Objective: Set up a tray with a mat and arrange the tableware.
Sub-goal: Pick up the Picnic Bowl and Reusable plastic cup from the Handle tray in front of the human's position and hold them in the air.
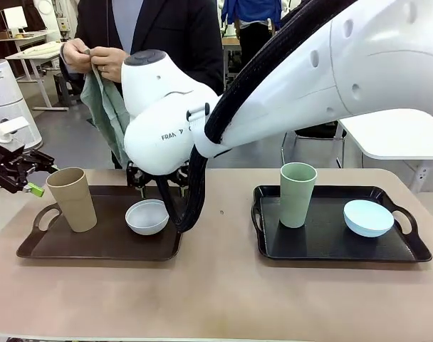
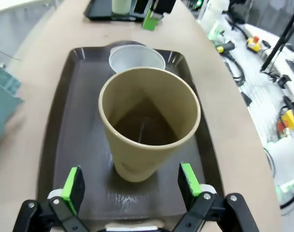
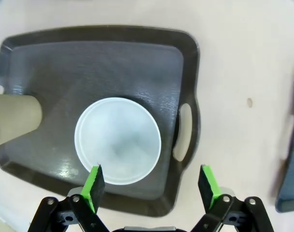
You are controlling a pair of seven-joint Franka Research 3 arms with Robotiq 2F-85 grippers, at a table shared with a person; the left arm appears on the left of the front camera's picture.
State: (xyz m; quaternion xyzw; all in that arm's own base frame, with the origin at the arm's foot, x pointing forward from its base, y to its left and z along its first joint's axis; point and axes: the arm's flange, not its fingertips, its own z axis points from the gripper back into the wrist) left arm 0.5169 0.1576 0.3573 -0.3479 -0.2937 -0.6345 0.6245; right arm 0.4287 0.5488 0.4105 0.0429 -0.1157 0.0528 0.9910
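L gripper (image 2: 131, 180) wide open, empty, facing tan cup (image 2: 148, 123), not touching. R gripper (image 3: 151, 178) wide open, empty, over white bowl (image 3: 117, 140). Both items on brown tray (image 1: 102, 246). Cup prob. light, stiff, slick: grip mid-wall. Bowl: pinch rim.

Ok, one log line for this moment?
left gripper: open, near tan cup | right gripper: open, above white bowl | person's hands: holding green cloth

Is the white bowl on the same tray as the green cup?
No, the white bowl shares the brown tray with the tan cup, while the green cup stands on the black tray.
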